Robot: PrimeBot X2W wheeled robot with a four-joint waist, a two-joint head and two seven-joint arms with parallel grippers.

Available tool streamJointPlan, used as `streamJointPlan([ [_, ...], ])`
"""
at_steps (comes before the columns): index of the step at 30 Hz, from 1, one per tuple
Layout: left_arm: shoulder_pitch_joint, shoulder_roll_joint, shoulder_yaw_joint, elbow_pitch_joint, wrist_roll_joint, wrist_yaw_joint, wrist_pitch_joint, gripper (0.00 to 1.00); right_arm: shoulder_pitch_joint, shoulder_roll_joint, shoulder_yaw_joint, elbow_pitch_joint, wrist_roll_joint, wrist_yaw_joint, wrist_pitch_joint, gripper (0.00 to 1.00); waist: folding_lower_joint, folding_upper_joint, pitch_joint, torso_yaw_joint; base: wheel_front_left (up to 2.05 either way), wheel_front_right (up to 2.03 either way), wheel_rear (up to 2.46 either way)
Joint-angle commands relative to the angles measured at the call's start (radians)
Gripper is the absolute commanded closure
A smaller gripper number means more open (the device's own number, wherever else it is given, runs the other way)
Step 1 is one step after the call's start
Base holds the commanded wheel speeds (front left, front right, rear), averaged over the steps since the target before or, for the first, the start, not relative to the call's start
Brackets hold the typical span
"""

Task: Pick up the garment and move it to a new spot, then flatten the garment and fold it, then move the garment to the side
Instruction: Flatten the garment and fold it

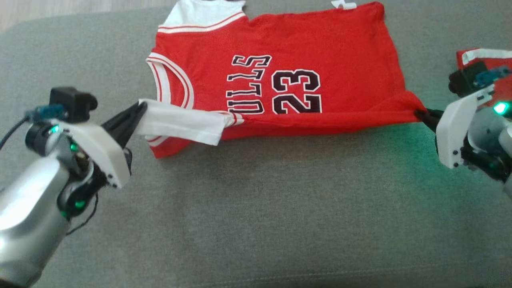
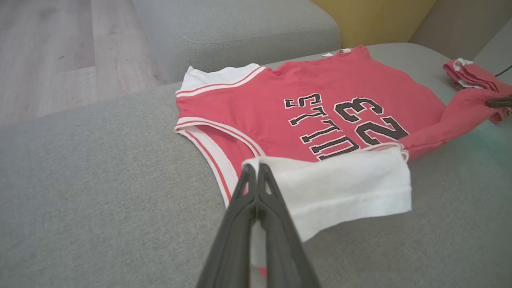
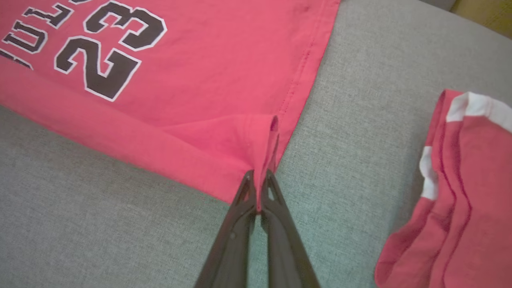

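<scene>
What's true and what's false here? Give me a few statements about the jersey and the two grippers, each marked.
The left gripper has its fingers shut on the white sleeve of the jersey. True.
The right gripper hangs open above the jersey. False: it pinches the red hem corner.
The jersey's number is 32. False: it reads 23.
A second red garment lies on the grey cushion beside it. True.

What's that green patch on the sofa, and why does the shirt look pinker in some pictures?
Head view: the green light behind the right gripper likely tints the sofa; the jersey reads deep red. Both wrist views: jersey paler, pinkish.
</scene>
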Motion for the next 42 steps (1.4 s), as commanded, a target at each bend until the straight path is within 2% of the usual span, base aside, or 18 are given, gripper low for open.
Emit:
streamJointPlan([
  [1,-0.088,0.026,0.039,0.009,0.011,-0.006,0.006,1.00,-0.030,-0.007,-0.002,-0.002,-0.005,-0.001,0.007,1.00,-0.0002,0.0000,0.020,-0.002,0.00,0.00,0.00],
  [10,-0.255,-0.031,-0.004,0.175,0.045,-0.024,0.031,1.00,-0.135,0.027,0.014,0.063,-0.007,-0.001,0.026,1.00,-0.0002,0.0000,0.104,0.001,0.00,0.00,0.00],
  [11,-0.269,-0.038,-0.009,0.198,0.045,-0.024,0.037,1.00,-0.147,0.030,0.013,0.075,-0.007,-0.001,0.025,0.14,-0.0002,0.0000,0.111,0.001,0.00,0.00,0.00],
  [12,-0.284,-0.046,-0.015,0.219,0.049,-0.025,0.040,0.76,-0.157,0.036,0.018,0.083,-0.011,-0.001,0.027,0.00,-0.0002,0.0000,0.117,0.001,0.00,0.00,0.00],
  [13,-0.299,-0.054,-0.020,0.238,0.057,-0.025,0.033,0.00,-0.171,0.039,0.022,0.089,-0.019,-0.001,0.017,0.00,-0.0002,0.0000,0.123,0.002,0.00,0.00,0.00],
  [18,-0.358,-0.105,-0.017,0.341,0.075,-0.019,-0.029,0.00,-0.229,0.083,-0.005,0.167,-0.052,-0.001,-0.078,0.00,-0.0002,0.0000,0.138,0.003,0.00,0.00,0.00],
  [23,-0.390,-0.154,0.016,0.417,0.081,0.009,-0.161,0.00,-0.261,0.136,-0.051,0.262,-0.096,-0.001,-0.246,0.00,-0.0002,0.0000,0.127,0.006,0.00,0.00,0.00],
  [27,-0.387,-0.188,0.072,0.422,0.071,0.031,-0.263,0.00,-0.248,0.176,-0.092,0.308,-0.106,-0.001,-0.390,0.00,-0.0002,0.0000,0.098,0.008,0.00,0.00,0.00],
  [29,-0.371,-0.200,0.121,0.387,0.070,0.044,-0.276,0.00,-0.233,0.191,-0.123,0.319,-0.106,-0.001,-0.475,0.00,-0.0002,0.0000,0.078,0.010,0.00,0.00,0.00],
  [34,-0.219,-0.241,0.365,0.128,0.158,0.103,-0.278,0.00,-0.168,0.242,-0.233,0.315,-0.110,-0.001,-0.663,0.00,-0.0002,0.0000,0.018,0.004,0.00,0.00,0.00],
  [38,-0.019,-0.308,0.526,-0.040,0.255,0.127,-0.278,0.00,-0.078,0.288,-0.355,0.249,-0.170,-0.001,-0.689,0.00,-0.0002,0.0000,-0.034,-0.017,0.00,0.00,0.00],
  [42,0.161,-0.392,0.630,-0.137,0.335,0.126,-0.279,0.00,0.083,0.336,-0.546,0.094,-0.333,-0.001,-0.690,0.00,-0.0002,0.0000,-0.069,-0.036,0.00,0.00,0.00],
])
